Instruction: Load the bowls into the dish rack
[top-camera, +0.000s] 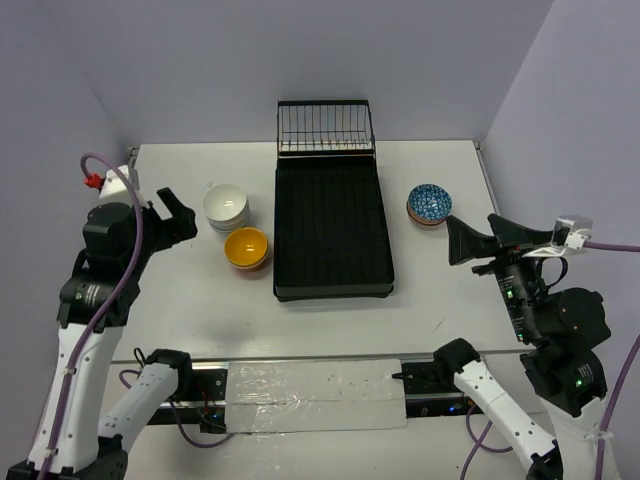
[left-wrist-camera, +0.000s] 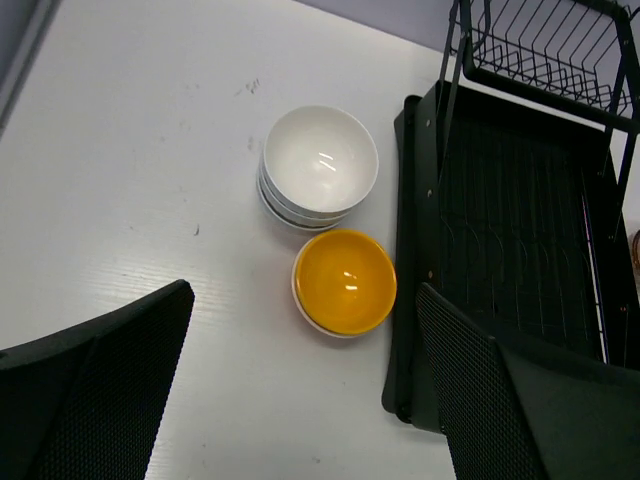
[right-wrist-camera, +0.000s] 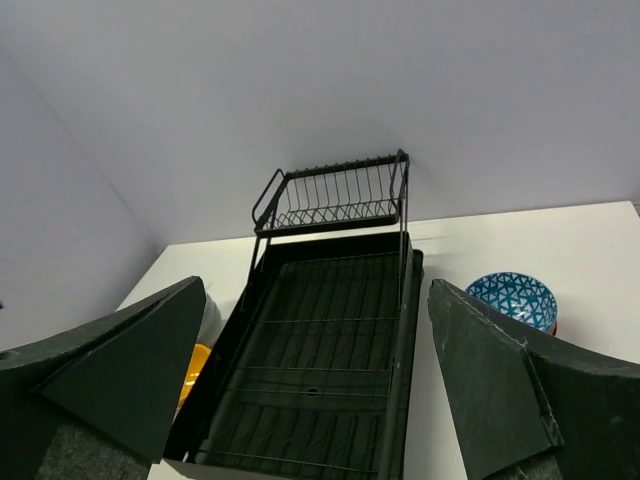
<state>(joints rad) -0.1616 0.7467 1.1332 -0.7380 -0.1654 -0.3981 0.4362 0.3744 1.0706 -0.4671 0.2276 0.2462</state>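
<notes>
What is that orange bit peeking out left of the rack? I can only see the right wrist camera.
Observer: It is a yellow bowl, sitting on top of another bowl, just left of the rack.
Operator: Are there more bowls over there?
Observer: Yes. A stack of white bowls stands beside the yellow one, on the side farther from the arms.
Operator: Is the other claw holding one?
Observer: No. The left claw is open and empty, and it hovers to the left of the white bowls.
</notes>
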